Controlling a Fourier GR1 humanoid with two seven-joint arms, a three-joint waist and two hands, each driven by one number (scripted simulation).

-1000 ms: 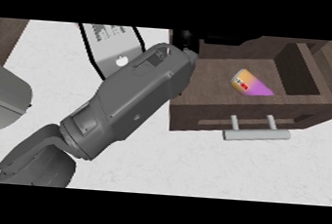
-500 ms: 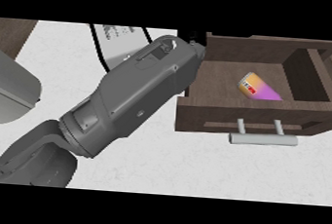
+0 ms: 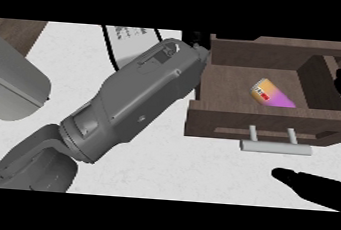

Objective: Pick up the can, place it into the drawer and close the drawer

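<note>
Head view: can [image 3: 272, 93] is seen lying in the open drawer [image 3: 261, 124]; right hand [image 3: 317, 189], lower right, seems released; left hand's state cannot be told. A misaimed push could jam the drawer.

A kitchen; a pale speckled counter top [image 3: 199, 164] spreads just in front of an open dark wood drawer [image 3: 261, 124] with a light bar handle [image 3: 273, 147]; wood cabinet panels frame the drawer behind and beside.

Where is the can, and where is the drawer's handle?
can [image 3: 272, 93], head view, on its colourful side, inside the drawer.
handle [image 3: 275, 147], head view, on the middle of the pale bar.
</note>
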